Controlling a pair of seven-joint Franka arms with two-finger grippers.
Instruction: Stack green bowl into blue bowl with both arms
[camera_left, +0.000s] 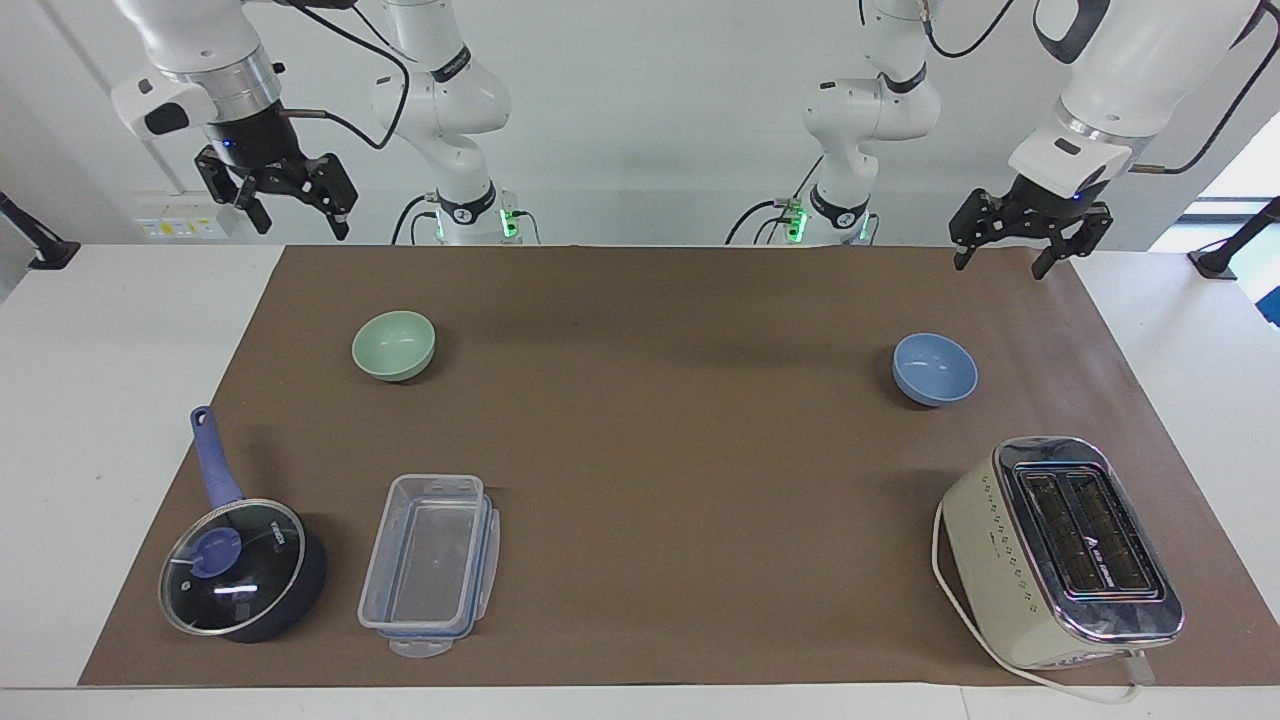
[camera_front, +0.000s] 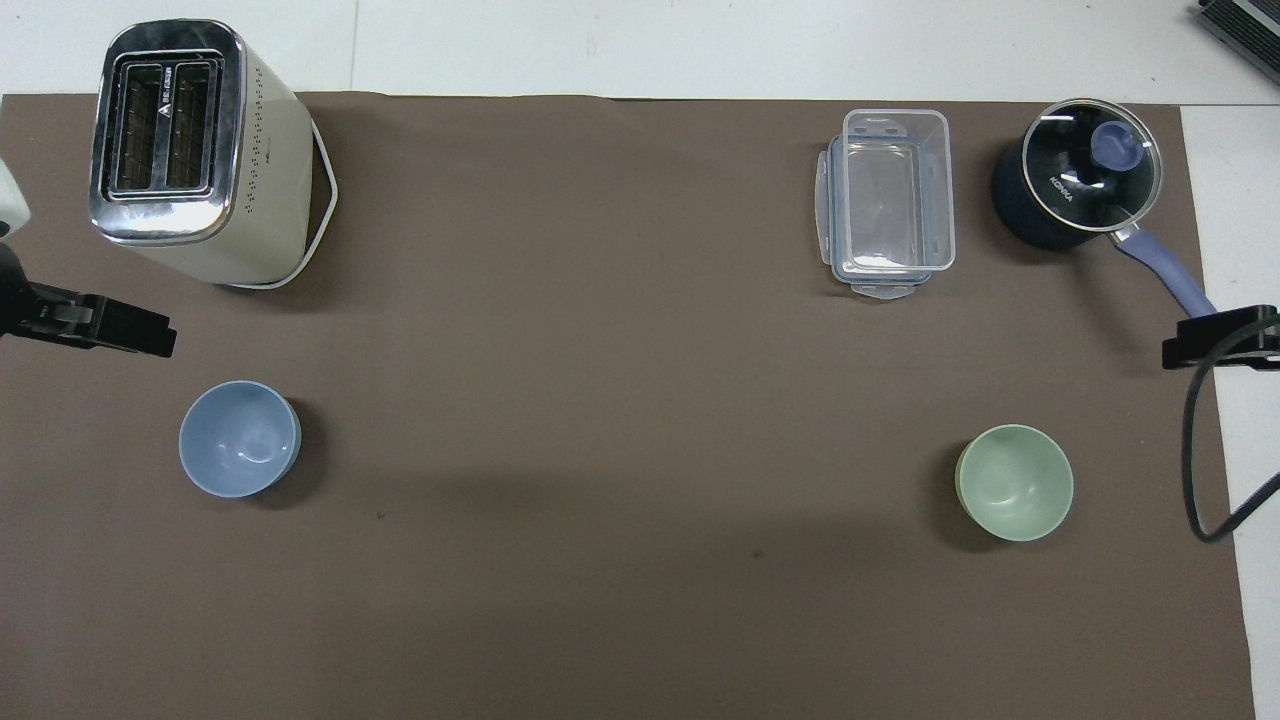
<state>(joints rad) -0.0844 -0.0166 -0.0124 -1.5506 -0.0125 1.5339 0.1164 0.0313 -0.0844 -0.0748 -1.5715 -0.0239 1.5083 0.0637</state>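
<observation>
The green bowl (camera_left: 394, 345) stands upright and empty on the brown mat toward the right arm's end; it also shows in the overhead view (camera_front: 1015, 482). The blue bowl (camera_left: 935, 368) stands upright and empty toward the left arm's end, and shows in the overhead view (camera_front: 238, 438). My right gripper (camera_left: 300, 228) is open and empty, raised high over the mat's edge by the robots, apart from the green bowl. My left gripper (camera_left: 1002, 268) is open and empty, raised over the mat's corner by the robots, apart from the blue bowl.
A cream toaster (camera_left: 1060, 550) stands farther from the robots than the blue bowl. A clear plastic container (camera_left: 430, 565) and a dark blue lidded saucepan (camera_left: 240, 570) sit farther out than the green bowl. The brown mat (camera_left: 660, 450) covers the table.
</observation>
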